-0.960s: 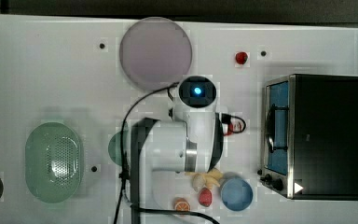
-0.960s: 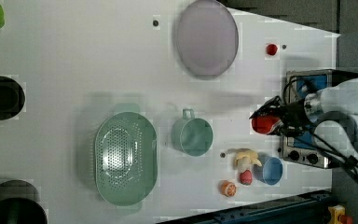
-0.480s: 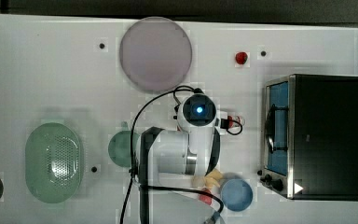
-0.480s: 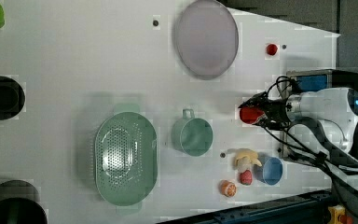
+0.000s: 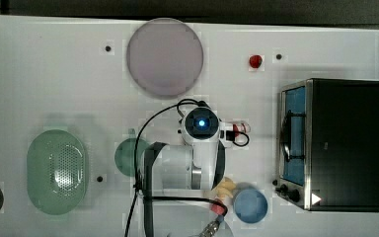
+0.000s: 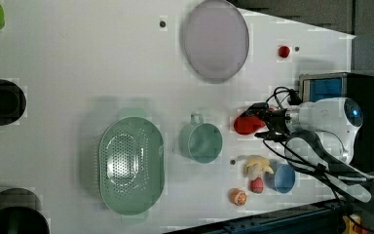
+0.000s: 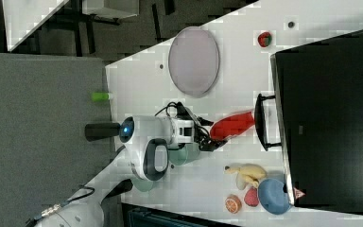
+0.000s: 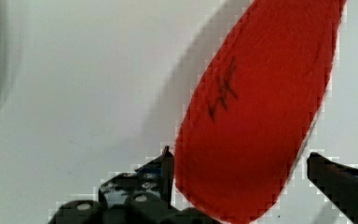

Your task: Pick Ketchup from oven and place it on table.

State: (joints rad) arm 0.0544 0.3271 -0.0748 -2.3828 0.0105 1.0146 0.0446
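The Ketchup is out of the oven and low over the white table, in the open stretch between the oven's front and the green cup. In the right view it lies lengthwise, its narrow end pointing at the oven's black handle and stopping just short of it, its broad end toward the arm. In the top view the arm's wrist covers most of it, and a red-and-white end pokes out on the top view's right.

The pincer is spread wide with the bottle's broad end between its fingers. In the wrist view one finger sits right at the bottle's edge, and the other stands off with a thin strip of white table between them, so it looks to have no grip on the bottle. The bottle casts a shadow close beside it on the table; it probably rests there, though the contact itself is hidden.

The lilac plate is near, toward the top view's top. A banana and a blue bowl sit on the other side of the arm, near the oven's knobs. A green colander lies well apart, beyond the cup.
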